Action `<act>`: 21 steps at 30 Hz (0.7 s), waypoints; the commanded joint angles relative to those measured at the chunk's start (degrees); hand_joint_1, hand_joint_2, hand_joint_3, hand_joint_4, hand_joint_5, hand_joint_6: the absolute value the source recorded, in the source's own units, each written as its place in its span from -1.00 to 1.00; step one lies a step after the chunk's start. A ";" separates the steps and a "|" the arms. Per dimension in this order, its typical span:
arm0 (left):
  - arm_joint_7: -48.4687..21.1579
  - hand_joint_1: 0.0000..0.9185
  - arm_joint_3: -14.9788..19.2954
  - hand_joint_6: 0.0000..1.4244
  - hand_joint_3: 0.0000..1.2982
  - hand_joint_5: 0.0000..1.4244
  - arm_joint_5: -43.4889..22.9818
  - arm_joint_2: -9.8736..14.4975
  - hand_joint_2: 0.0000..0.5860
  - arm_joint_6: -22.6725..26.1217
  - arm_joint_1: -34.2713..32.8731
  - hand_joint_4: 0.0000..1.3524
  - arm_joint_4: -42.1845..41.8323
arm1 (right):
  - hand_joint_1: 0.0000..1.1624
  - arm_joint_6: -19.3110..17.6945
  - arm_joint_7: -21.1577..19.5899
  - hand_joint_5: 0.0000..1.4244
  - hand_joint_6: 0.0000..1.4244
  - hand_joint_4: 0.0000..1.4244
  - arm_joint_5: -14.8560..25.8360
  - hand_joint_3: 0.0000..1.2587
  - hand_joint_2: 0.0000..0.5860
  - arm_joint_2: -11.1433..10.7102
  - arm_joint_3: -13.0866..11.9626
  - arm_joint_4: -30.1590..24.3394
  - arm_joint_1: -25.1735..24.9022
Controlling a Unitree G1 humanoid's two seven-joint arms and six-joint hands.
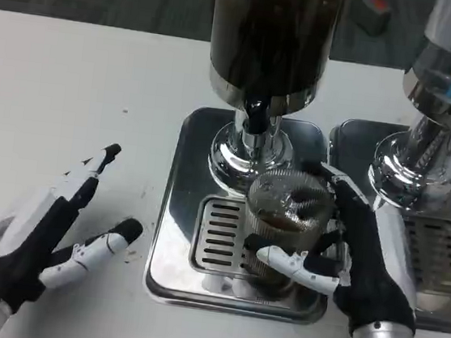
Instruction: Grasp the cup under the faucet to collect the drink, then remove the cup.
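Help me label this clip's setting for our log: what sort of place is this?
Probably a drinks station set up for testing in an office or lab: two chrome dispensers stand on drip trays on a white table, with grey carpet behind. The right hand holds a cup under the faucet.

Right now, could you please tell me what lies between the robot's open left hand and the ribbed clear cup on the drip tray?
In the head view, bare white table and the steel tray's rim separate the left hand from the cup.
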 commanded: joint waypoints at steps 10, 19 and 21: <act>2.72 -1.00 -0.60 -1.00 -0.99 -1.00 4.43 2.42 -0.51 -2.07 0.82 -1.00 -1.23 | 0.58 -0.75 -0.07 -0.16 0.14 -0.28 -1.05 -0.55 -0.11 -1.29 0.28 -5.77 3.46; 6.30 -1.00 0.01 -1.00 -0.97 -1.00 7.57 4.54 -0.52 -3.88 2.01 -1.00 -3.48 | 0.59 -0.98 1.34 -0.15 0.14 -0.28 -0.02 -0.55 -0.12 -2.37 0.25 -7.53 4.67; 7.15 -1.00 0.14 -1.00 -0.97 -1.00 8.67 5.13 -0.52 -3.52 2.57 -1.00 -4.32 | 0.59 -0.95 1.89 -0.15 0.14 -0.28 0.33 -0.55 -0.12 -2.55 0.14 -8.02 4.92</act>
